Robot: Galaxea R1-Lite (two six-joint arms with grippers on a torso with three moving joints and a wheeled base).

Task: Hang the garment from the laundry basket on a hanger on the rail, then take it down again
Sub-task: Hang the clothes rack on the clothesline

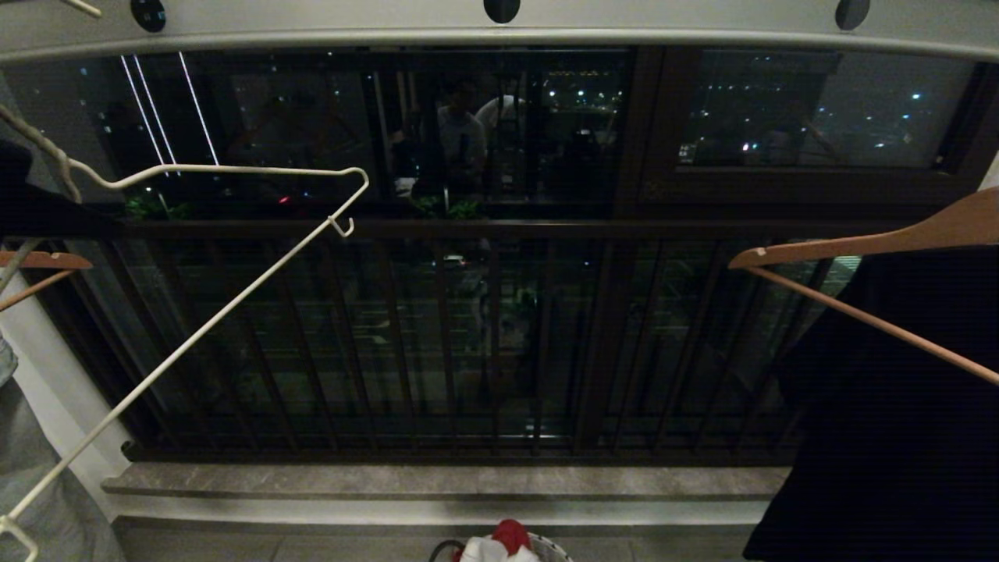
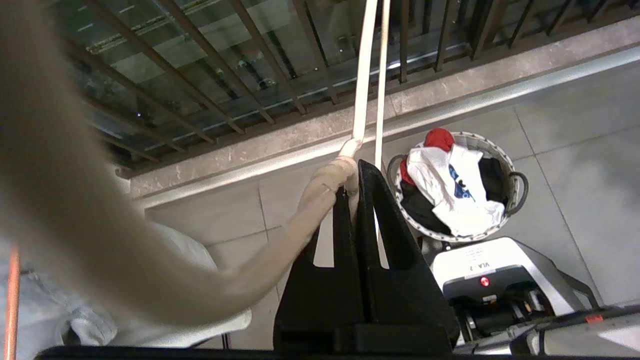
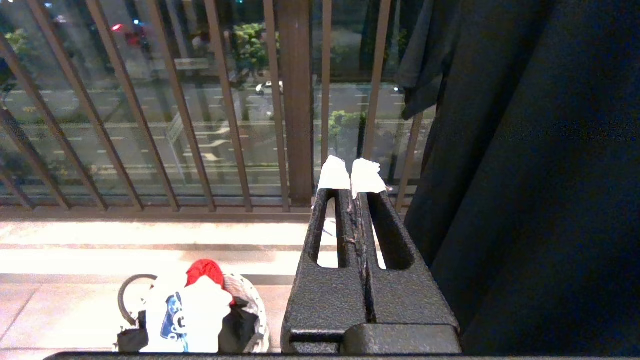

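One wire hanger (image 1: 234,257) in my left hand (image 2: 356,172), one T-shirt (image 2: 452,192) in the laundry basket (image 2: 506,165).
My left hand is clamped on the hanger's neck below the rail (image 1: 499,35); my right hand (image 3: 354,177) is closed and empty. Two wooden hangers (image 1: 866,246) flank it.

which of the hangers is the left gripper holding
The thin white wire hanger, clamped at its twisted neck by the shut left gripper. The brown wooden hangers are thick and untouched.

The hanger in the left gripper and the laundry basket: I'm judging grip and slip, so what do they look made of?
The hanger looks like thin wire with a smooth white coating, bent and twisted at the neck. The laundry basket looks woven, probably rope or cotton, matte white with black loop handles.
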